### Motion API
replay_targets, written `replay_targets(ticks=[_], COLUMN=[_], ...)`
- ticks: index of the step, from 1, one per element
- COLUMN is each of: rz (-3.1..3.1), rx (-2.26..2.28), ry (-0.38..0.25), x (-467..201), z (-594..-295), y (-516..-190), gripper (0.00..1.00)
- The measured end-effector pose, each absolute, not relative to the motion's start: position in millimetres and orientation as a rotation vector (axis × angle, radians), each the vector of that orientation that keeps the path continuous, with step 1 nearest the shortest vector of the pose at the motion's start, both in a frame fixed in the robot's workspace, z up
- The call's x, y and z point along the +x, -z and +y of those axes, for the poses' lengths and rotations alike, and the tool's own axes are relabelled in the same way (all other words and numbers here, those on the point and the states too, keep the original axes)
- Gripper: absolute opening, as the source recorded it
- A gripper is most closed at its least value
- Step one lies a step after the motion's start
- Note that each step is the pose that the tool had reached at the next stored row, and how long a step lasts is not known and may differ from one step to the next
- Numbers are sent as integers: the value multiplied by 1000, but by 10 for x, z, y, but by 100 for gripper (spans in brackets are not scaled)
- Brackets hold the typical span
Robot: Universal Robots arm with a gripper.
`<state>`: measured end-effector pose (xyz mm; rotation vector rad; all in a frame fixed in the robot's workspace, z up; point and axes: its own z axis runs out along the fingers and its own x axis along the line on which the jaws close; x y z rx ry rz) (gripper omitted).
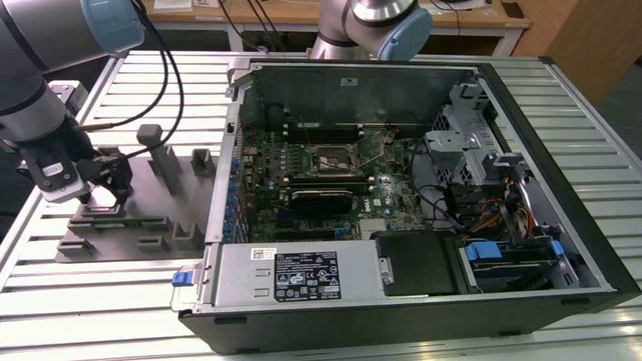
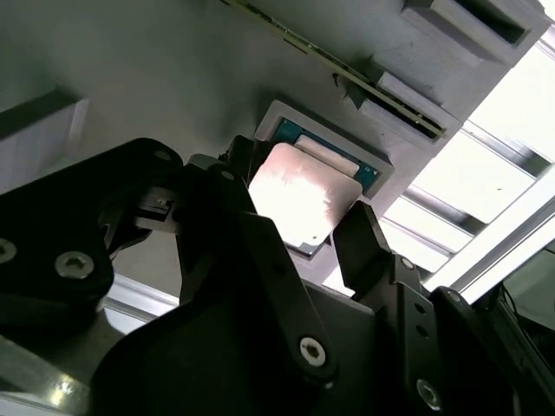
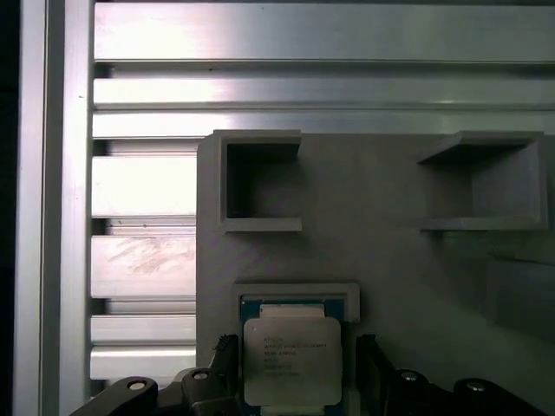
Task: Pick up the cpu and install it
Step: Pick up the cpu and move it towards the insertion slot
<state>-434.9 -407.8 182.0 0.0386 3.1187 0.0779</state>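
A robot arm [image 1: 40,90] reaches down at the exterior view's left, its end effector [image 1: 104,197] low over a grey fixture [image 1: 150,226] of moulded blocks and pockets that lies on a slatted aluminium counter [image 1: 101,301]. In both wrist views the cpu [image 3: 292,368] [image 2: 303,195] is seen up close: a flat square chip with a shiny silver lid, lying in a shallow framed pocket of the fixture [image 3: 390,260], a thin teal edge of its board showing around the lid. The end effector [image 3: 296,342] straddles it with its black fingers [image 3: 227,355] spread apart, one on each side of the chip; the first wrist view, looking straight down, shows a slim gap between each finger and the chip's edge, so nothing is gripped. The second wrist view looks along the fingers [image 2: 360,247] at a slant and catches glare on the lid. The exterior view gives the wider scene: an open computer case [image 1: 561,150] lies on its side just beside the fixture, toward the exterior view's right, with a green motherboard [image 1: 271,173] inside and a square socket [image 1: 336,159] near its middle. A silver power supply [image 1: 240,278] in the near corner carries a black and white label (too small to read). The chip's lid bears several lines of fine dark print. A wooden desk [image 1: 301,11] stands beyond the counter.
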Motion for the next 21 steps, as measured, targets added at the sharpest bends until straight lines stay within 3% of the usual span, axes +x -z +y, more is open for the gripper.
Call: replay_targets(ticks=[21], rz=[3118], rx=[39], ry=[-99], x=[-4363], z=[-4078], y=[-1808], gripper=[64])
